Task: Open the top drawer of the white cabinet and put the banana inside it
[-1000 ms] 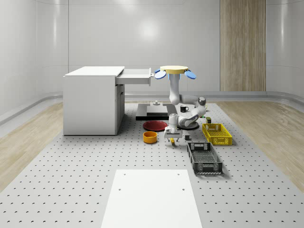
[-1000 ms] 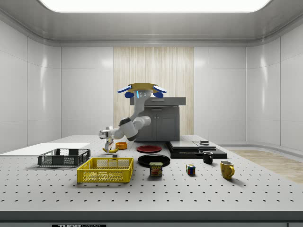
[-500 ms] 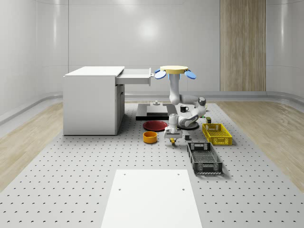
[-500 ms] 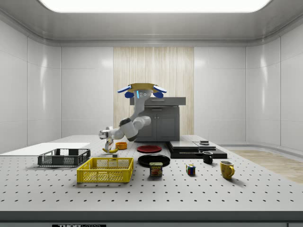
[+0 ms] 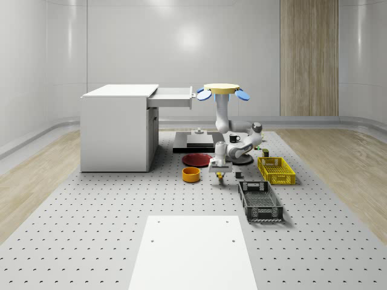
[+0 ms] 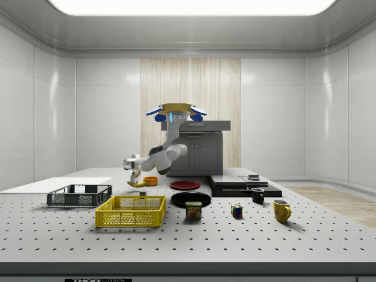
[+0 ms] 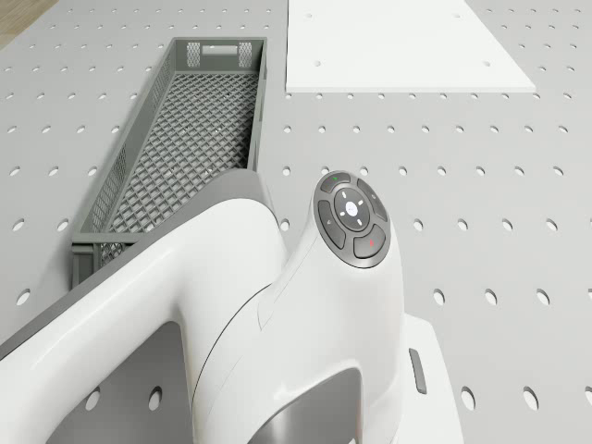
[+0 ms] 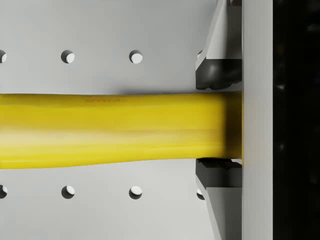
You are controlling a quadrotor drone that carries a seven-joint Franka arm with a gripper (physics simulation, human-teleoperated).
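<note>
Wrist view: gripper (image 8: 220,127) clamped across banana (image 8: 110,130), long axis crosswise to fingers, just off table. Drone (image 5: 221,90) hovers beside open top drawer (image 5: 173,96); drawer lies up, toward cabinet (image 5: 115,130).

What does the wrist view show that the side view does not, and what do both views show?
Wrist view alone: the gripper with its jaws pressed against opposite sides of the banana, above the holed table. Side view alone: the drone hovering in front of the cabinet, the yellow basket and the yellow mug. Both: the banana, gripped and lifted off the table.
</note>
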